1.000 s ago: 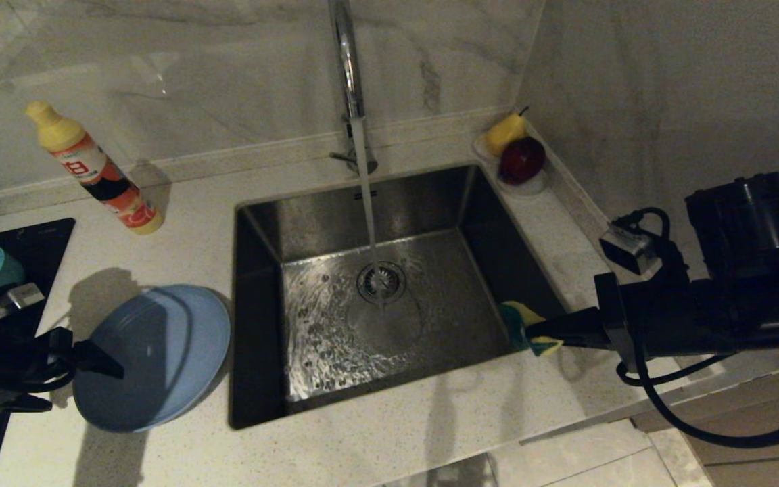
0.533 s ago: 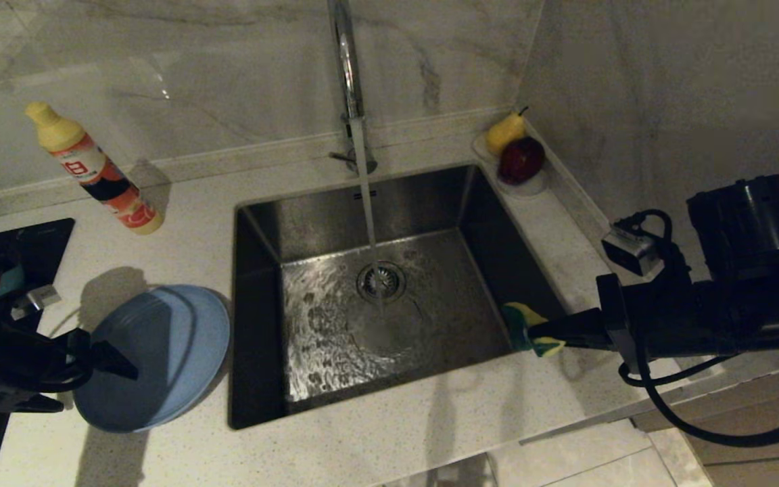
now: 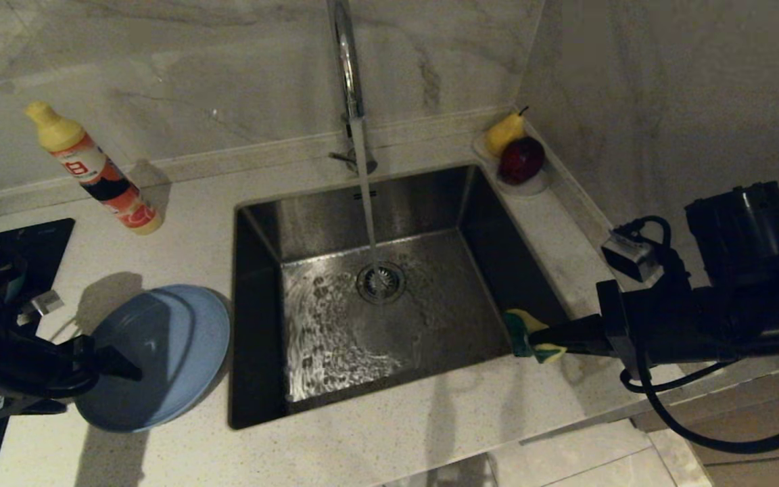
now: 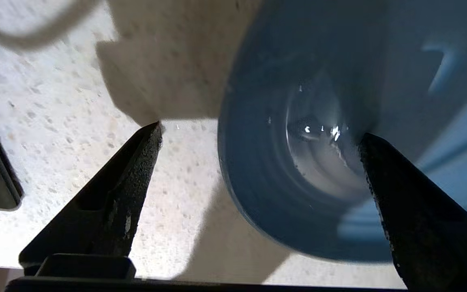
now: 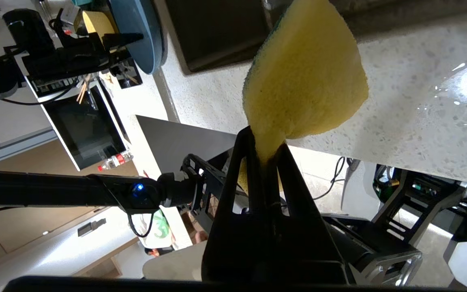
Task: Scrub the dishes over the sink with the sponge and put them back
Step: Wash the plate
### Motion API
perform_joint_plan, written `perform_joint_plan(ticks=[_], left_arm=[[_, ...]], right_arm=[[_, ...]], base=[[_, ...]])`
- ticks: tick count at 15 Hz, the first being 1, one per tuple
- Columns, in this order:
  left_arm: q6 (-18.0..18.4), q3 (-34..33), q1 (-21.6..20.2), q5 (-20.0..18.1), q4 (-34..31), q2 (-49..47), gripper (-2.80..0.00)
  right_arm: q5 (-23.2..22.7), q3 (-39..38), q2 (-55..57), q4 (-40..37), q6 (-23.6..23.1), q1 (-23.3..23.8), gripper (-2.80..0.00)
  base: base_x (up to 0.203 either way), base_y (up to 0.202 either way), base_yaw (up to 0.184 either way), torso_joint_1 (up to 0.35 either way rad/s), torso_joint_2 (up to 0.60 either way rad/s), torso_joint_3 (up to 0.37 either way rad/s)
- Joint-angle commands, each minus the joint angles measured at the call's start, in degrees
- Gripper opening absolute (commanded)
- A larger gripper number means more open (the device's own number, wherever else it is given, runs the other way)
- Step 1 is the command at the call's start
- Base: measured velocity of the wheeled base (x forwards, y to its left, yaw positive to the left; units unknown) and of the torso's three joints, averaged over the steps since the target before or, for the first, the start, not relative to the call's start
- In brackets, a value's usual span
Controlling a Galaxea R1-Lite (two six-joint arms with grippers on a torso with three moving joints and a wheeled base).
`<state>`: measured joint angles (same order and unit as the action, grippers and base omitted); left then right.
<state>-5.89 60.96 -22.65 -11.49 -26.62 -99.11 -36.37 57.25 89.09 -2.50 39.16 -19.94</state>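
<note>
The pale blue plate [image 3: 166, 352] lies flat on the counter left of the sink [image 3: 484, 243]. A little water sits in the plate's middle [image 4: 326, 162]. My left gripper [image 3: 99, 389] hovers open at the plate's left rim [image 4: 260, 132]: one finger is over the plate, the other over the bare counter. My right gripper [image 3: 545, 336] is shut on the sponge [image 3: 528, 335] at the sink's right rim, with the yellow side [image 5: 302, 85] sticking out past the fingertips. A yellow bowl [image 5: 95, 22] shows behind the left arm. The teal bowl is hidden by that arm.
Water runs from the chrome tap [image 3: 345, 61] onto the drain strainer [image 3: 381, 281]. A dish-soap bottle [image 3: 92, 169] stands at the back left. A pear [image 3: 503, 132] and a red apple [image 3: 521, 159] sit in the back right corner. The black cooktop [image 3: 44, 237] is at far left.
My left arm has come down slightly, and its upper finger is still over the plate. The arm now covers the teal bowl. The right gripper and sponge have barely shifted.
</note>
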Motion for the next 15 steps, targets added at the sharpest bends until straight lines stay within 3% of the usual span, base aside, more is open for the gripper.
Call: perform_joint_plan(ticks=[1, 2, 3, 15], left_arm=[[-0.6, -0.6, 0.0, 0.3, 0.2, 0.0, 0.00], [-0.6, -0.5, 0.0, 0.3, 0.2, 0.0, 0.00], [-0.8, -0.2, 0.0, 0.3, 0.2, -0.3, -2.80], [-2.9, 2.5, -0.9, 0.6, 0.2, 0.3, -2.80]], right_arm=[[-0.2, 0.2, -0.1, 0.0, 0.2, 0.0, -2.80], [-0.2, 0.2, -0.1, 0.0, 0.2, 0.0, -2.80], [-0.2, 0.2, -0.1, 0.0, 0.2, 0.0, -2.80], [-0.2, 0.4, -0.2, 0.0, 0.3, 0.0, -2.80]], base=[[0.000, 0.000, 0.000, 0.000, 0.00, 0.000], [0.000, 0.000, 0.000, 0.000, 0.00, 0.000], [0.000, 0.000, 0.000, 0.000, 0.00, 0.000], [0.000, 0.000, 0.000, 0.000, 0.00, 0.000]])
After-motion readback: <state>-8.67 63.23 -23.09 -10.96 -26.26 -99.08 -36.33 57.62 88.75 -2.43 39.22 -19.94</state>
